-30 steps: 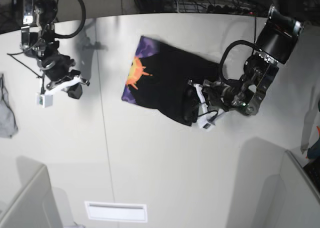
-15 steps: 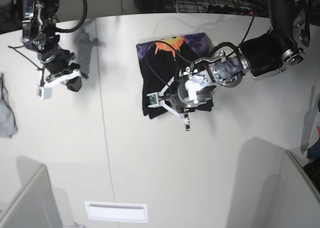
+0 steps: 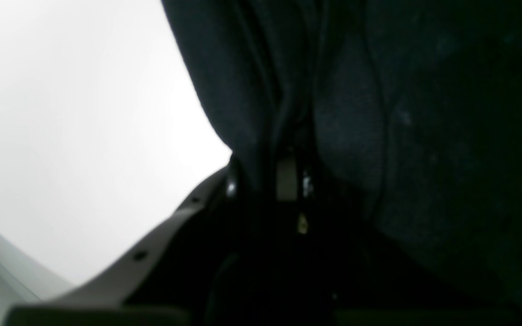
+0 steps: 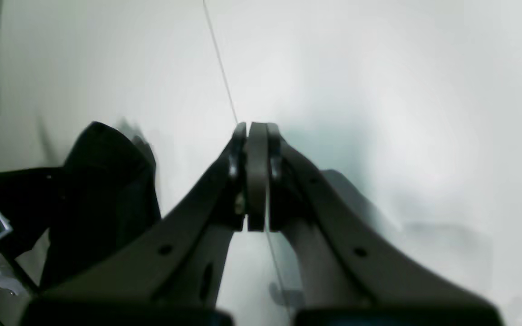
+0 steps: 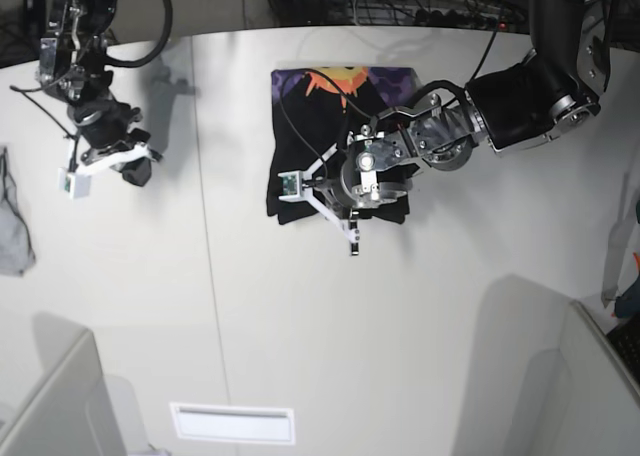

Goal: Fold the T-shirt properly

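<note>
Pinching black T-shirt fold, left gripper could drag stack crooked on release; right gripper pressed together, empty.

Left arm sprawls across the T-shirt, blocking its right side; bare table lies open nearer; small grey cloth hugs the left edge.

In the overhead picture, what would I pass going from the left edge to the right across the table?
grey cloth → right gripper → T-shirt → left gripper at the shirt's lower edge, its arm stretching on to the right → orange object at the far edge.
</note>
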`<state>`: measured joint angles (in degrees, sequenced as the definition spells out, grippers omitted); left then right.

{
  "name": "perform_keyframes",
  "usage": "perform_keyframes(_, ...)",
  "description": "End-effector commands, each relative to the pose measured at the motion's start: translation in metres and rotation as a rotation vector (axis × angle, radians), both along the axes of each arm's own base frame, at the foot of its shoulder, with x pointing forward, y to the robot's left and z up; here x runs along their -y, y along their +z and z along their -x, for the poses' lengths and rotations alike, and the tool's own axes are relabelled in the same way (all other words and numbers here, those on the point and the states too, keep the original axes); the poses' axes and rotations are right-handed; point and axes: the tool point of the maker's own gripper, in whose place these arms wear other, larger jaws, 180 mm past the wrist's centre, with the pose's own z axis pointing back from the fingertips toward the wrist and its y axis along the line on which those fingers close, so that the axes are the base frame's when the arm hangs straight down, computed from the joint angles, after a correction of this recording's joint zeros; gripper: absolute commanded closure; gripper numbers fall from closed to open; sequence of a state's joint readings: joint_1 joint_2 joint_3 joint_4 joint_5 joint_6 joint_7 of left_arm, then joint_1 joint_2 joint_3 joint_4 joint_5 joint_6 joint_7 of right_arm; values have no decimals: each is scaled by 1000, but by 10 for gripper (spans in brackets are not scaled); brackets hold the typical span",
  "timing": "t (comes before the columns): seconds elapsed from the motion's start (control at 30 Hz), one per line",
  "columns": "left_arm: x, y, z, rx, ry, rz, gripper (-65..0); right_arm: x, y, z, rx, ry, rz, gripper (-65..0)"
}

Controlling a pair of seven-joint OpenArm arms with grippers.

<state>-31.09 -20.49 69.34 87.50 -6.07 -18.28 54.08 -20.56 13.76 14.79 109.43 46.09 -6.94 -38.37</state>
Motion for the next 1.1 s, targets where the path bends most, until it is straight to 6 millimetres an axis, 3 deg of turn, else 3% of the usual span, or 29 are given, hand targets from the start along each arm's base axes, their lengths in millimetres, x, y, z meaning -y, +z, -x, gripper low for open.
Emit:
perform_keyframes(0.0, -3, 6, -5, 5, 4, -12, 0, 3, 12, -8, 46, 5, 17, 0)
perform_keyframes(0.1, -6, 19, -20, 36, 30, -22, 0, 3, 12, -8, 47, 6, 16, 0)
perform_keyframes(0.13, -6, 23, -26, 49, 40, -14, -28, 2, 12, -8, 47, 5, 15, 0)
perform_keyframes(0.2, -2, 30, -32, 63, 46, 0, -178, 2, 12, -8, 47, 7, 14, 0)
perform_keyframes(0.37, 7, 46, -49, 106, 48, 23, -467, 2, 10, -6, 41, 7, 14, 0)
perform_keyframes(0.43, 9, 62, -63, 134, 71, 54, -550, 0, 9, -5, 36, 9, 11, 0)
perform_keyframes(0.53, 14, 101, -88, 194, 152, 168, -601, -3, 5, -1, 4, 28, 2, 0)
perform_keyframes(0.6, 4, 132, -103, 242, 232, 267, -559, -4, 3, 5, -8, 29, 3, 0)
perform_keyframes(0.67, -11, 158, -108, 282, 316, 374, -418, -3, 7, 10, 4, 33, 15, 0)
perform_keyframes(0.77, -66, 170, -97, 327, 469, 452, -28, 9, 9, 20, 18, 37, 78, 0)
perform_keyframes(0.8, -82, 171, -88, 342, 506, 466, 0, 14, 8, 25, 22, 56, 121, 0)
perform_keyframes(0.9, -121, 165, -65, 366, 601, 507, 0, 22, 6, 38, 43, 105, 225, 0)
perform_keyframes(1.07, -183, 130, -15, 385, 721, 558, 0, 29, -3, 76, 10, 204, 415, 0)
